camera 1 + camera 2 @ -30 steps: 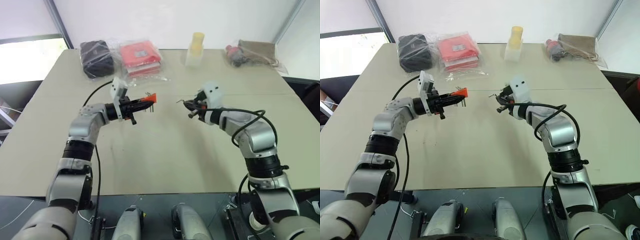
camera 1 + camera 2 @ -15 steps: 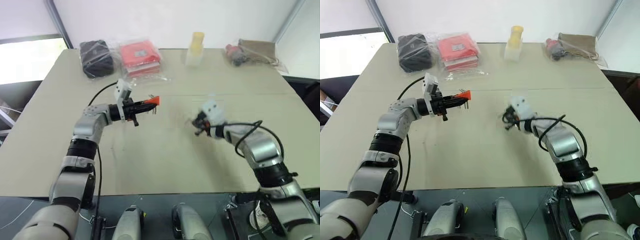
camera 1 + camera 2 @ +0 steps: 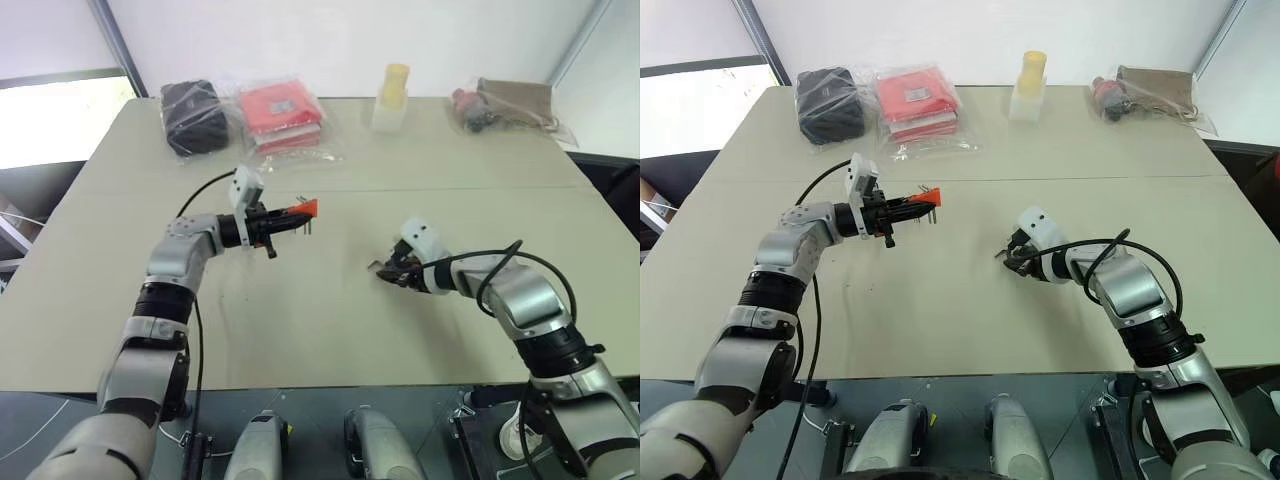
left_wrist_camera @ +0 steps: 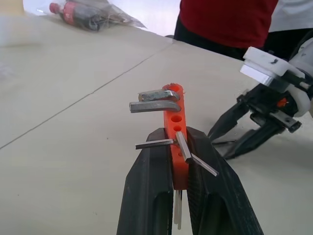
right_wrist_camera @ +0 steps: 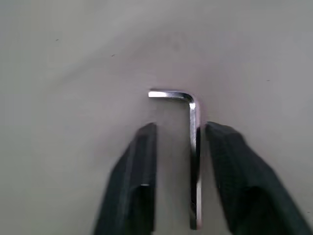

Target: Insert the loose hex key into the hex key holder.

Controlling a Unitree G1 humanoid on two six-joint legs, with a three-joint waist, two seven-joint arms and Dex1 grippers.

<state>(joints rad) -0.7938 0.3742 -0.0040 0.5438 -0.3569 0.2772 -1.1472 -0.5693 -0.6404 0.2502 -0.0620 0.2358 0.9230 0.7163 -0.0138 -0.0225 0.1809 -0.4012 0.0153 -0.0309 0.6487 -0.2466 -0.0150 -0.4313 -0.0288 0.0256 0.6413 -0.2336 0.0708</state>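
Right now I see the hex key point(image 5: 193, 147), a shiny L-shaped rod, lying on the table point(image 3: 330, 310) between my right gripper's point(image 5: 178, 178) parted fingers. At ten o'clock, my left gripper point(image 4: 181, 171) clamps the orange holder point(image 4: 177, 128).

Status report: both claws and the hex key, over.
Left claw shut on holder, held off the table. Right claw open, low at table, key between its fingers. Nothing in the way.

Middle of table point(image 3: 330, 330): bare, wide room to pass.
Far edge: black bag point(image 3: 193, 116), red packet point(image 3: 281, 112), yellow bottle point(image 3: 392, 97), brown bag point(image 3: 505, 105) in a row.
Between grippers: open gap, nothing in the way.
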